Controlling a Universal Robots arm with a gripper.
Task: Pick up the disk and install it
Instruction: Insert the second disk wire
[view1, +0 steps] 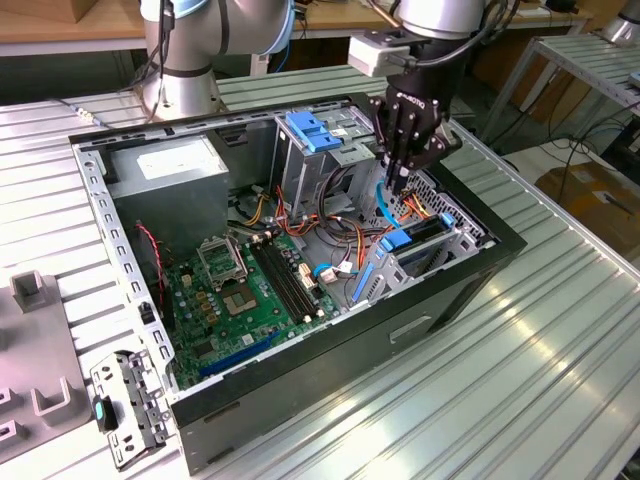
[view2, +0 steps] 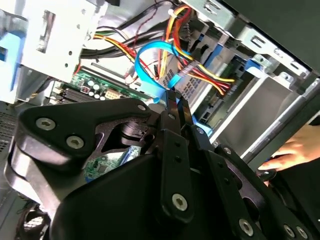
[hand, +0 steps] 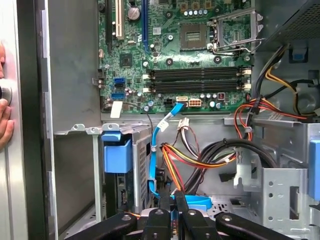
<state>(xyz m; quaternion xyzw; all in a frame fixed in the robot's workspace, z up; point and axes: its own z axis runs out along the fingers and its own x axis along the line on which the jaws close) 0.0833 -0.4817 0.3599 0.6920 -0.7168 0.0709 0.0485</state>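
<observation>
Gripper hangs inside the open computer case, fingers pressed together, nothing visibly between them. Just below: the disk, seated in the drive bay near the case's front wall, blue rail at its edge. A blue cable and wire bundle crowd the tips. Beyond, the motherboard. A hand rests on the outer case rim.

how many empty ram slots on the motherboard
4, all empty. The RAM slots lie side by side as long black strips on the motherboard, just beside the CPU socket. In the exterior view they run diagonally mid-board. No others show, though cables could hide some.
</observation>
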